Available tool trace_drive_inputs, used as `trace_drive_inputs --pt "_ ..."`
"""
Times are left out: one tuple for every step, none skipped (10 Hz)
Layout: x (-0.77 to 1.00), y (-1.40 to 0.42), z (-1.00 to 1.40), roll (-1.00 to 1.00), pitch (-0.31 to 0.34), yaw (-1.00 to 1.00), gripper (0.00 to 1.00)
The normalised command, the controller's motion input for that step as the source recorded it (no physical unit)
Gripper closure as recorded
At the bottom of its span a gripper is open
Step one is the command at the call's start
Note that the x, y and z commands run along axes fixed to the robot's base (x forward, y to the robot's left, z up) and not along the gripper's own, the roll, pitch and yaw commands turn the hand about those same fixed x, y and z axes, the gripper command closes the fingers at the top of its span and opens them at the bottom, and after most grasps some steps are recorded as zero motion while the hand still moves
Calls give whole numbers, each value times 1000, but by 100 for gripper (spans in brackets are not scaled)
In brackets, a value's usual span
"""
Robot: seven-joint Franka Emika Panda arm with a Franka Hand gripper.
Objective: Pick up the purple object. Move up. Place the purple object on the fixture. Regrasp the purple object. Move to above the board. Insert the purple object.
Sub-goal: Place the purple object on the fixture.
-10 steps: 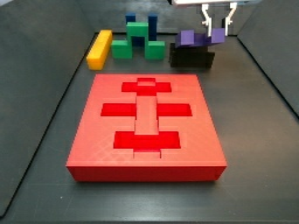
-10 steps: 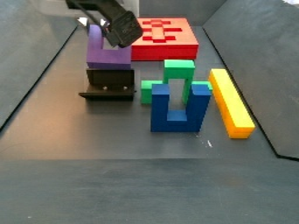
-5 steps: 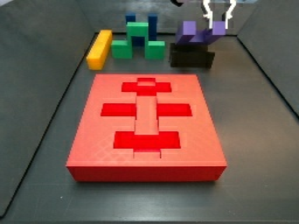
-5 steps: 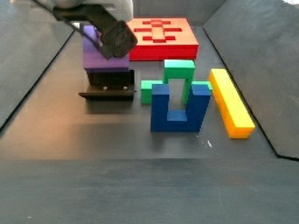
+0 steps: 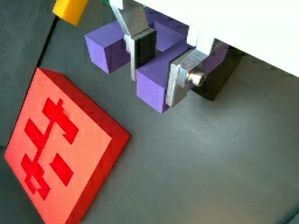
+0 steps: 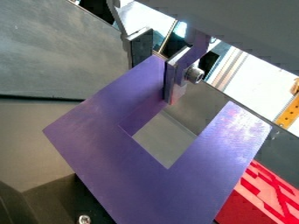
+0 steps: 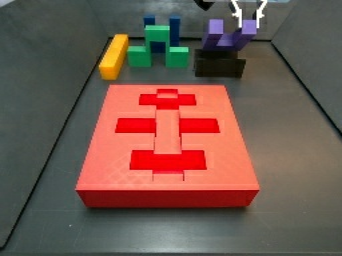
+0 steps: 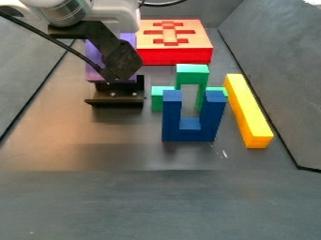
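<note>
Gripper (image 5: 163,63) clamped on 1 prong of the small purple U-shaped plastic block (image 5: 158,83), being placed on the dark L-bracket fixture (image 7: 221,65). Rigid, light, smooth plastic; judge prong flats the best hold.

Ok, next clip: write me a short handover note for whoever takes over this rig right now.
Gripper: over the fixture at the far end of the floor, fingers either side of one prong of the purple object, clamped.
Purple object: held by the gripper at the fixture, prongs up.
Board: in the middle of the floor, cutouts empty.
Done: pick-up and lift.
Left: finish the placing on the fixture, regrasp, carry the purple object above the board, insert it.
</note>
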Motion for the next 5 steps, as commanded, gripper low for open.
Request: trace_drive_inputs --pt "0 -14 -51 123 0 0 100" --pt "29 -100 -151 109 0 0 100" --pt "74 -37 -240 86 -37 -117 100" --pt "14 -54 -137 60 -51 -149 100" --pt "37 -46 -126 74 -34 -146 100"
